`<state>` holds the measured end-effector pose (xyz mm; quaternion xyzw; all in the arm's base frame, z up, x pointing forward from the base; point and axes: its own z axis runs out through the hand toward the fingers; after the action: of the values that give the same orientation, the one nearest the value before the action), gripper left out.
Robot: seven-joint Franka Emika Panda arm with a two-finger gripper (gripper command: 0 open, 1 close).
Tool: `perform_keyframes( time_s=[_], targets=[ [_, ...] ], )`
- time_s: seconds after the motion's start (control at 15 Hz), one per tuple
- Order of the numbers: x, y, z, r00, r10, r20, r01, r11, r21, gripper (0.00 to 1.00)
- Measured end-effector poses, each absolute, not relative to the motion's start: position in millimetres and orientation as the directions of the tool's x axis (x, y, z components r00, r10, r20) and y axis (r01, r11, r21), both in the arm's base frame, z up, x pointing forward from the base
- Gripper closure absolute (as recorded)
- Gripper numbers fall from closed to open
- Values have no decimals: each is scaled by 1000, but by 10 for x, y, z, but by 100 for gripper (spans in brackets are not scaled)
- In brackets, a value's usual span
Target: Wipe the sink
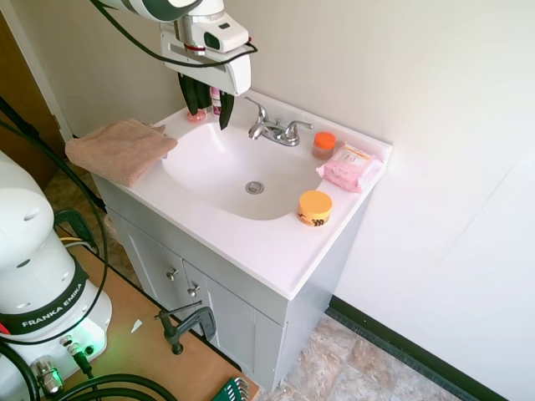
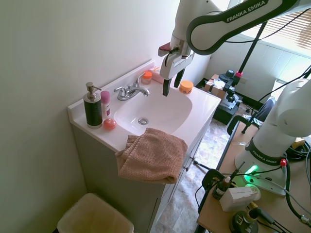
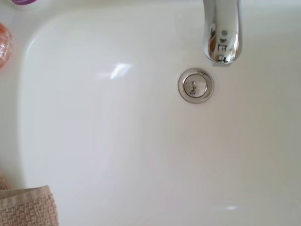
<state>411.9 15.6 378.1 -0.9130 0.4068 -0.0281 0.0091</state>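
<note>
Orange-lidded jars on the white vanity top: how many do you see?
2. A short round jar with an orange lid stands at the basin's front right rim; a smaller orange-capped jar stands beside the chrome faucet. None looks hidden.

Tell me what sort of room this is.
Most likely a bathroom: a white vanity sink with a chrome two-handle faucet, a soap dispenser by the wall, a tan towel draped over the counter's edge, and a small bin on the floor beside the cabinet.
</note>
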Motion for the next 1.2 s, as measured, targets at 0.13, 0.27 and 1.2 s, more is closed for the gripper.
perform_keyframes(
  time_s=[0.13,0.27,1.2],
  targets=[
    [4128,181,3746,669,-743,38,-742,-670,-39,0],
    [4109,425,3703,709,-703,45,-703,-711,-32,0],
    [3053,2164,3264,894,-446,45,-448,-892,58,0]
  ],
)
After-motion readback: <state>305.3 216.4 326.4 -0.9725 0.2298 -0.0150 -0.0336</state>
